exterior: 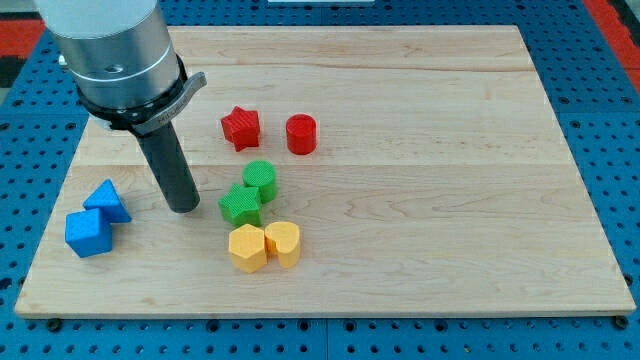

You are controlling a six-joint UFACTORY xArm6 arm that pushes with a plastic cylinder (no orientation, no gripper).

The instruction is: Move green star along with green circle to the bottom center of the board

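Note:
The green star (239, 205) lies near the middle of the wooden board (450, 200), touching the green circle (260, 181), which sits just above and to its right. My tip (183, 207) rests on the board to the left of the green star, a short gap away, at about the star's height. The rod rises up and to the left to the arm's grey body at the view's top left.
A yellow hexagon (246, 248) and a yellow heart (284, 243) sit just below the green star. A red star (241, 128) and red cylinder (301, 134) lie above the greens. Two blue blocks (88, 232) (107, 201) are at the left.

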